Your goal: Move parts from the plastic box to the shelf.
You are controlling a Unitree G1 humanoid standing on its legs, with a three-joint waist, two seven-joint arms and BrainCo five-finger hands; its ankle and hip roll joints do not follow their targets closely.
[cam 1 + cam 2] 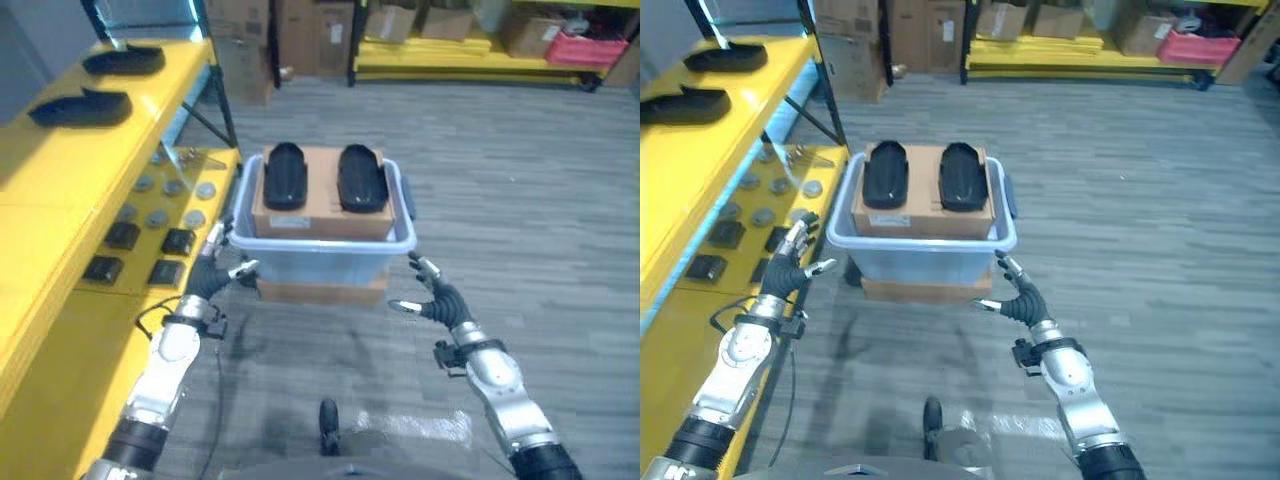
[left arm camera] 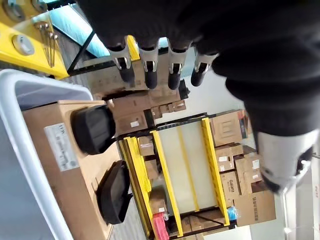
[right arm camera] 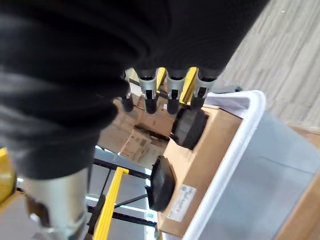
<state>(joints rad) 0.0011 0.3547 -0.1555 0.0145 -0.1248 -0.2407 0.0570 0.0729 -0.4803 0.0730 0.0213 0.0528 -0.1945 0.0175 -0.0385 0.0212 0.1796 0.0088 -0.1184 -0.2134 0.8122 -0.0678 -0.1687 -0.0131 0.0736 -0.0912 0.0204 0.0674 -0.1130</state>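
**Both hands free beside the box**

Close beside my left hand (image 1: 218, 262) runs the yellow shelf (image 1: 60, 170). Two black parts lie on its upper level (image 1: 82, 106), (image 1: 125, 60). On the lower level, nearer my hand, sit small dark blocks (image 1: 122, 235) and round grey discs (image 1: 156, 218); I cannot make out what these are. My left hand hangs at the box's near left corner with fingers straight and relaxed, grasping nothing; I cannot tell whether a fingertip touches the wall.

Between my hands stands the pale plastic box (image 1: 322, 250), resting on a cardboard slab mostly hidden beneath it. Inside the box a brown carton (image 1: 322, 208) covers whatever lies below. Two more black parts sit side by side on the carton, one nearer my left hand (image 1: 284, 175), one nearer my right (image 1: 360, 177).

My right hand (image 1: 432, 294) hovers just off the box's near right corner, fingers spread and loose, empty.
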